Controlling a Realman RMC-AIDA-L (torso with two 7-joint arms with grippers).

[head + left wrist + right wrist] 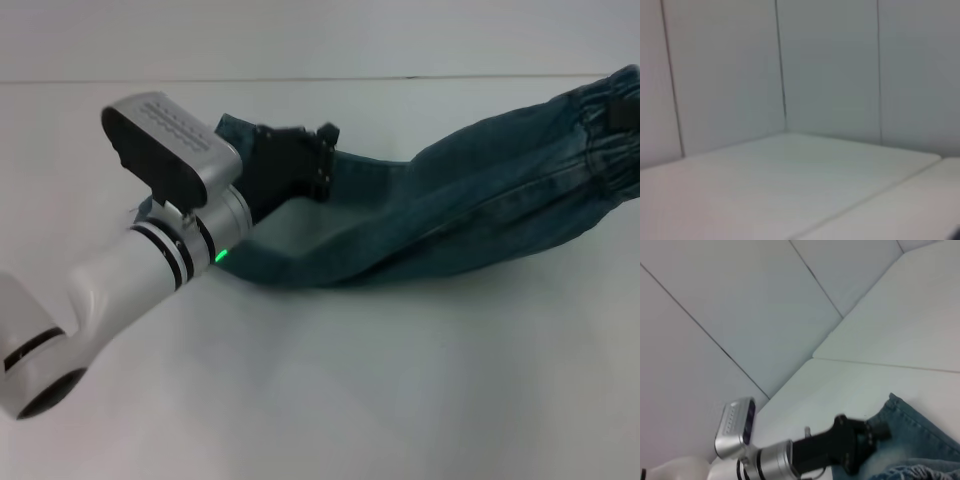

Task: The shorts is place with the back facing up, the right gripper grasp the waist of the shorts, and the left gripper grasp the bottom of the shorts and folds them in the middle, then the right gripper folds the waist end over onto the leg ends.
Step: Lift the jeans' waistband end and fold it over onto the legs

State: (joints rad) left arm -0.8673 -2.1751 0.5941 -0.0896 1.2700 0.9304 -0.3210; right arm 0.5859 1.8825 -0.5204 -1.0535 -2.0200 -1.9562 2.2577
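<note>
The left gripper (325,160) was at the leg-hem end of the shorts (470,215), its fingers (322,175) shut above the denim there, with no cloth between them. The right wrist view showed the same gripper (875,432) above the hem of the shorts (920,440), with denim spreading away from it. Behind the fingers, the black gripper body joined a silver-white wrist with black rings and a lit green light (219,256).

The shorts lay as a long band on the white tabletop (400,380), running from the left gripper out to the gathered elastic waist (610,125). The waist end appeared raised off the tabletop at the far end from the left gripper, and the middle of the band sagged onto the surface. Only the fingertips of the right gripper were visible, at the right edge of the head view; judging by the lifted waist, it was probably holding that end, but its fingers could not be fully assessed.

Judged from this layout, the step in hand was the lengthwise fold down the middle. For a good result:

- Keep both ends at equal tension so the band does not twist.
- Bring the two leg hems level with each other before lowering.
- Lay the cloth down flat before releasing.
</note>
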